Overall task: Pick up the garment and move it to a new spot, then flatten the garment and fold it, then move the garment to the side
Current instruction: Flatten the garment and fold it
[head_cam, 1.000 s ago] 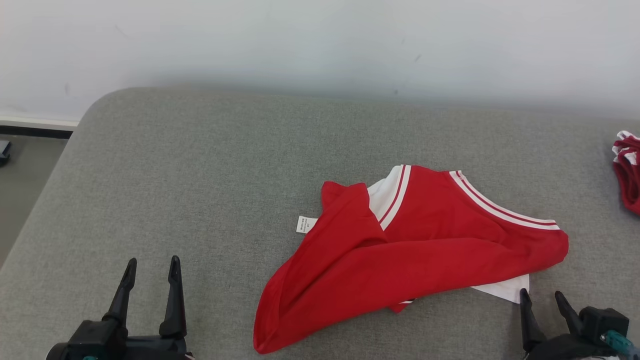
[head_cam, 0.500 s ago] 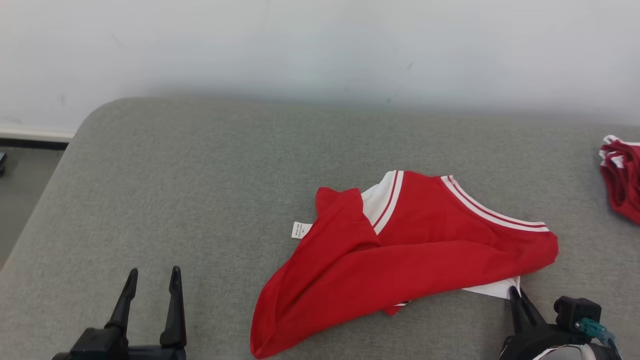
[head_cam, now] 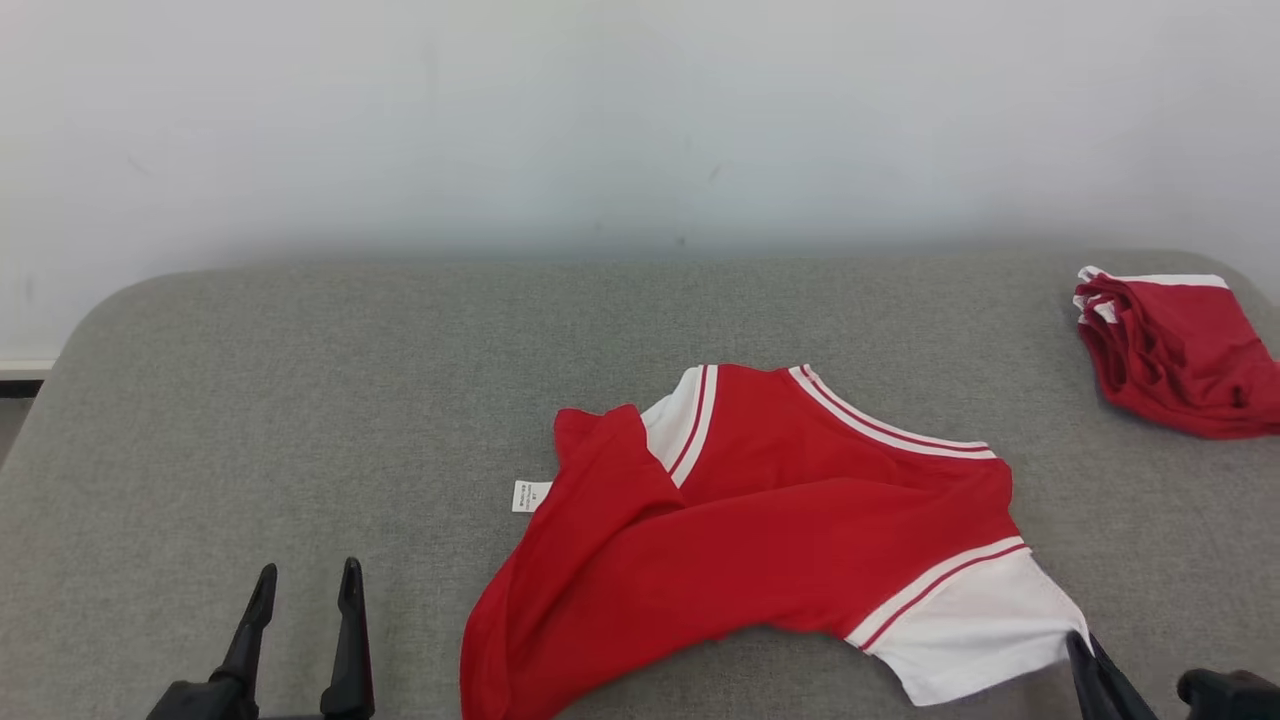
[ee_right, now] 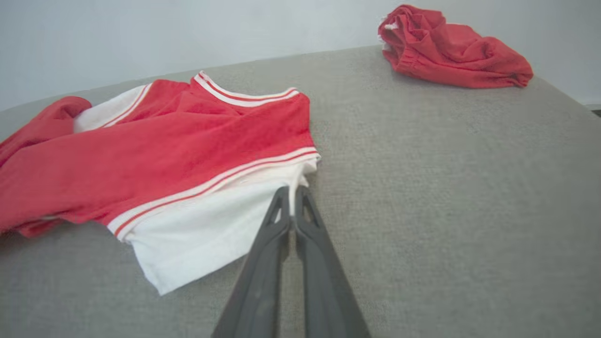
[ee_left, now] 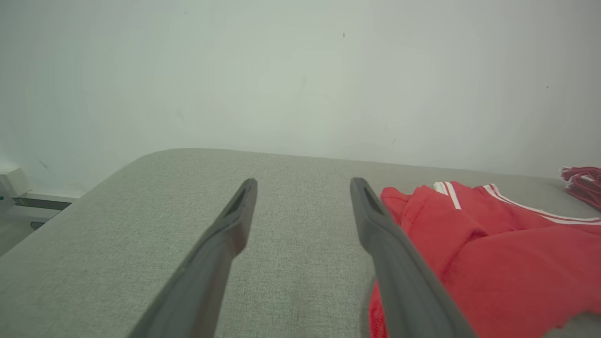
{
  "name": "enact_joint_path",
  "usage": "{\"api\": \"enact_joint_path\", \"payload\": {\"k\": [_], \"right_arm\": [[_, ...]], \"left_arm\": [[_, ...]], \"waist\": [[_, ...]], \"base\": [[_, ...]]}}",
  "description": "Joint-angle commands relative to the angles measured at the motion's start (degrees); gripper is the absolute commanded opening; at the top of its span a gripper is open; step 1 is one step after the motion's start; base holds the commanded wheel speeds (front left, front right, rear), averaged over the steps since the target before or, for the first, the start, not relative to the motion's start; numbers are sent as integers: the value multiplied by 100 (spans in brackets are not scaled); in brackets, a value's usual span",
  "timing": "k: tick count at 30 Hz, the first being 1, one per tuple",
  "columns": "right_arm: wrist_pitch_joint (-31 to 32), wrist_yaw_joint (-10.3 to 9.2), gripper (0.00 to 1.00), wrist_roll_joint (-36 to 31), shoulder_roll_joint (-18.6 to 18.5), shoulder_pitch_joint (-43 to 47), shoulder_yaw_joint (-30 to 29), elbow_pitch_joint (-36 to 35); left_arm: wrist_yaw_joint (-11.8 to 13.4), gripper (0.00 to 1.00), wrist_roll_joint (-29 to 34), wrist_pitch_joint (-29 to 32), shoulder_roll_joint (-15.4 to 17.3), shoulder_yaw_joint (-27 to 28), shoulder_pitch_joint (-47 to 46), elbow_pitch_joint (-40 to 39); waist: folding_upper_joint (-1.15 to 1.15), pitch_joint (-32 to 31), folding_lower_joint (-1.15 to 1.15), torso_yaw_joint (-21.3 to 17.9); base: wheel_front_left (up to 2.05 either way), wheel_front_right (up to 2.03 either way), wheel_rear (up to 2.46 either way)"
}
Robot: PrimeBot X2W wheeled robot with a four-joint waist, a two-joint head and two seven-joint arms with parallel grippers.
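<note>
A red garment [head_cam: 760,540] with white sleeves and striped trim lies crumpled on the grey padded surface [head_cam: 300,400]. A small white label sticks out at its left. My right gripper [head_cam: 1085,650] is at the lower right, shut on the edge of the white sleeve [head_cam: 970,630]. In the right wrist view its fingers [ee_right: 291,195] meet on that white cloth, with the garment [ee_right: 164,145] spread to their left. My left gripper [head_cam: 305,580] stands open at the lower left, apart from the garment. The left wrist view has the gripper [ee_left: 303,185] with nothing between its fingers and the garment [ee_left: 493,253] just right of them.
A second heap of red clothing [head_cam: 1180,360] lies at the far right of the surface, also seen in the right wrist view as a red heap [ee_right: 450,47]. A pale wall runs behind. The surface rounds off at its far left corner.
My right gripper has shut on the white sleeve, and the sleeve now lies drawn out toward the lower right. The head camera has turned right, shifting the whole picture. The left gripper stays open.
</note>
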Motion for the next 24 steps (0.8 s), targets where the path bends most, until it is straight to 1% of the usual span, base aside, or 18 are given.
{"api": "enact_joint_path", "payload": {"k": [1, 5, 8, 9, 10, 14, 16, 24], "right_arm": [[122, -16, 0, 13, -11, 184, -98, -218], [660, -16, 0, -39, 154, 834, -468, -1187], [972, -16, 0, -45, 245, 1146, -689, -1682], [1017, -16, 46, -25, 310, 1194, -741, -1815], [1082, -16, 100, -38, 359, 1261, -772, -1897], [1062, -16, 100, -184, 453, 1324, -866, -2193], [889, -16, 100, -365, 503, 1274, -925, -2341], [366, -16, 100, -630, 649, 1121, -848, -2543]], "left_arm": [[7, 100, -23, -18, -15, 22, 57, -20], [7, 100, -32, -18, -33, 59, 82, -37], [7, 100, -42, -18, -34, 61, 70, -19], [7, 100, -45, -18, -26, 62, 60, -14], [7, 100, -49, -18, -16, 61, 49, -5], [7, 100, -70, -18, 27, 43, 12, 16], [7, 100, -3, -18, 0, 36, 100, -43], [7, 100, -53, -18, 86, 88, 129, -3]], "waist": [[0, -33, 0, -78], [0, -14, 0, -136], [0, 2, 0, -144], [0, 4, 0, -142], [0, 5, 0, -136], [0, 5, 0, -101], [0, -15, 0, -68], [0, -98, 0, -7]], "base": [[0, 0, 0], [0, 0, 0], [0, 0, 0], [0, 0, 0], [0, 0, 0], [0, 0, 0], [0, 0, 0], [0, 0, 0]]}}
